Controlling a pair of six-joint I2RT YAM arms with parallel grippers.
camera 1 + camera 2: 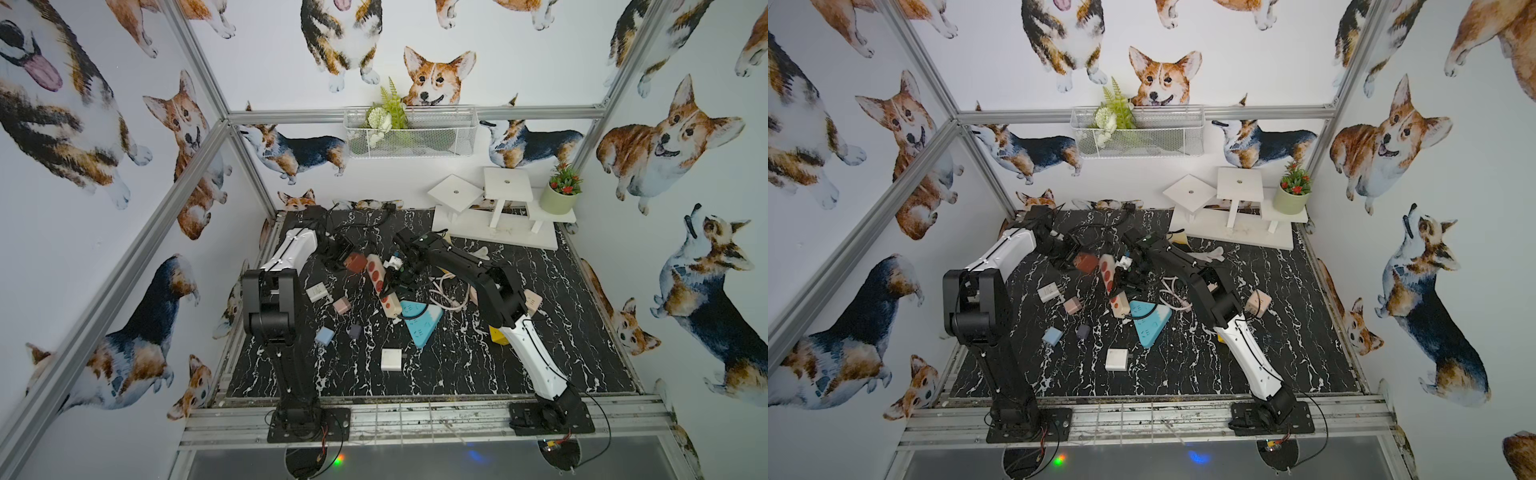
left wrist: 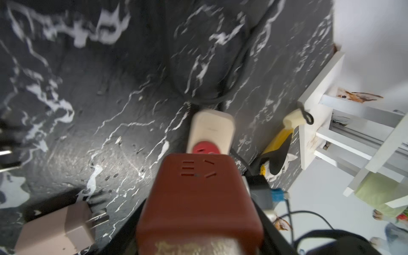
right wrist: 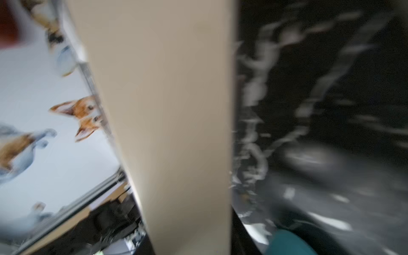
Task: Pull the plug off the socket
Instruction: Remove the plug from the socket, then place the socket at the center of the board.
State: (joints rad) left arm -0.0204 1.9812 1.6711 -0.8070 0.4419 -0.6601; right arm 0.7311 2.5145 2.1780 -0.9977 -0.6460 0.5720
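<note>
A red-brown cube plug (image 1: 356, 262) (image 1: 1086, 262) (image 2: 198, 198) sits between the dark fingers of my left gripper (image 1: 345, 259) (image 2: 198, 234), which is shut on it. The plug rests against the far end of a beige socket strip (image 1: 380, 282) (image 1: 1109, 282) (image 2: 210, 130) with round red sockets; one red socket (image 2: 203, 150) peeks out just beyond the plug. Whether the prongs are still in is hidden. My right gripper (image 1: 401, 277) (image 3: 187, 229) is shut on the strip's middle, and the beige body (image 3: 167, 123) fills the right wrist view.
Loose on the black marble table (image 1: 478, 374) lie a teal triangular socket strip (image 1: 419, 322), a white adapter (image 1: 392, 359), and blue (image 1: 324, 336), pink (image 1: 341, 305) and white (image 1: 318, 292) plugs. Pale cables (image 1: 446, 295) coil under the right arm. A white stand (image 1: 498, 216) and plant pot (image 1: 559, 197) fill the back right.
</note>
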